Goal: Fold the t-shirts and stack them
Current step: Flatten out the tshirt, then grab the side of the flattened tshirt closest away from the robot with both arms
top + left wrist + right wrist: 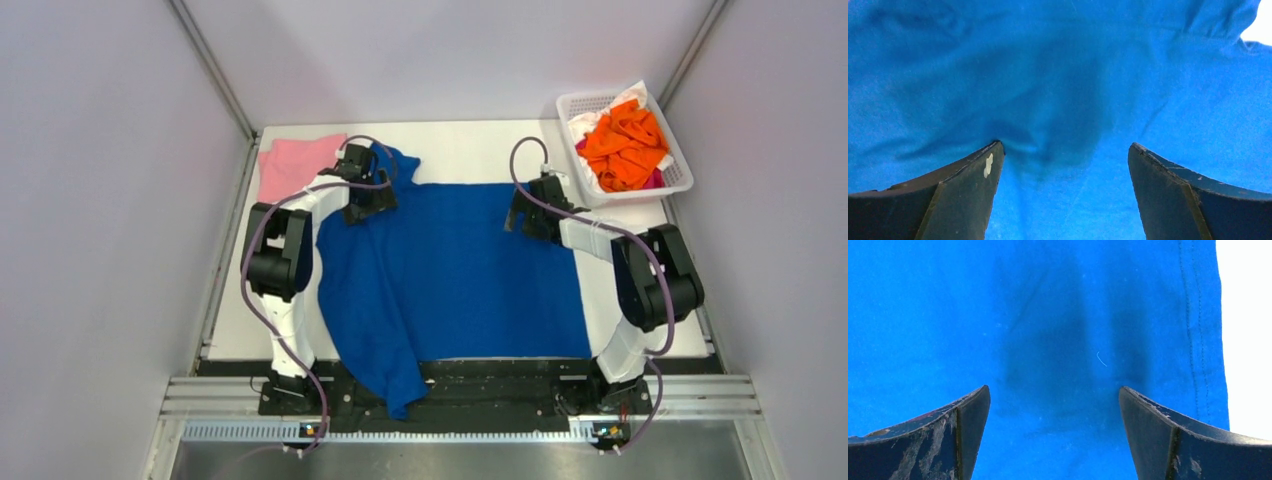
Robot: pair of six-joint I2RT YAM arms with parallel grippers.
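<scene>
The left pincer [1065, 147] and the right pincer [1054, 388] are both gaping wide, grasping nothing, hanging close over the royal blue t-shirt [450, 275] near its far corners. That shirt is lying spread across the white bench [460, 150], one part drooping over the near edge. A pink t-shirt [290, 165] is lying at the far-left corner, and orange t-shirts [625, 145] are sitting heaped in the white lattice basket [677, 172] far right.

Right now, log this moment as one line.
left tool: open over blue t-shirt | right tool: open over blue t-shirt, near stitched edge | pink t-shirt: flat, far-left corner | orange t-shirts: in basket
</scene>
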